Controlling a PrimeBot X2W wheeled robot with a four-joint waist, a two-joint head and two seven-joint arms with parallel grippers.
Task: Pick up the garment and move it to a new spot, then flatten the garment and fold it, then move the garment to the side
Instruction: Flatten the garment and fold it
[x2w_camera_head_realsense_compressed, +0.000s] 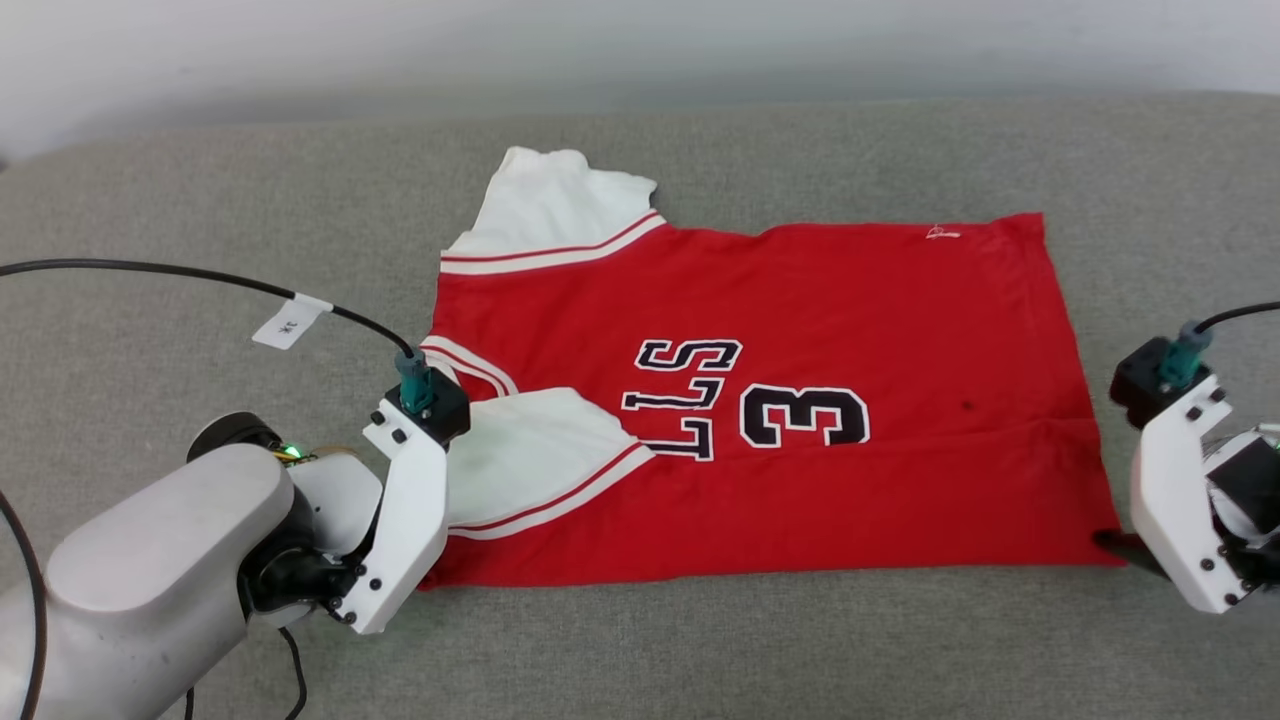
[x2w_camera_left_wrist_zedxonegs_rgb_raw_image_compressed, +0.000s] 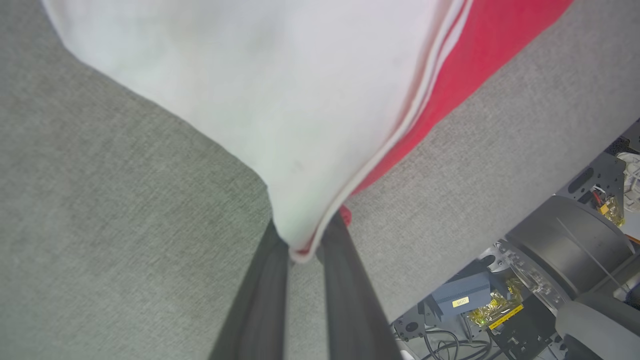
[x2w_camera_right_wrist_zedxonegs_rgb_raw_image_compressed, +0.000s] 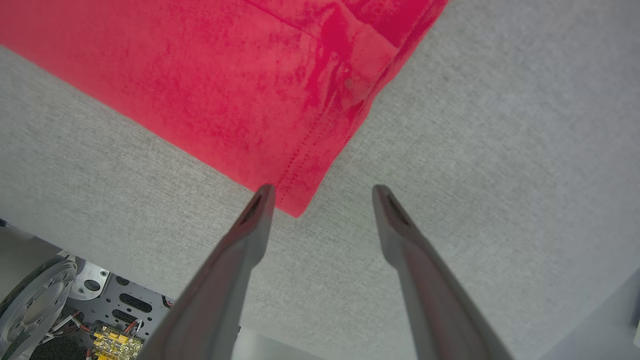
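Garment (x2w_camera_head_realsense_compressed: 800, 400): lies spread front-up across the middle of the head view on the grey fabric surface (x2w_camera_head_realsense_compressed: 700, 650). The shoulders are towards frame left and the hem towards frame right. The black letters and the number 3 read sideways. One white sleeve lies out flat at upper left. The other is turned in over the red front at lower left. A small dark mark (x2w_camera_head_realsense_compressed: 968, 406) sits on the red cloth right of the number.

Left gripper (x2w_camera_left_wrist_zedxonegs_rgb_raw_image_compressed: 305, 242): fingers drawn together and clamped on the garment's lower-left corner. In the left wrist view the white sleeve with its striped trim and a tip of red cloth are pinched between them.

Right gripper (x2w_camera_right_wrist_zedxonegs_rgb_raw_image_compressed: 324, 192): fingers spread apart, holding nothing. In the right wrist view the garment's red hem corner lies just beside the tip of the finger on the frame's left. Contact cannot be judged.

A black cable with a white tag (x2w_camera_head_realsense_compressed: 290, 322) runs to the left wrist at the left of the head view.
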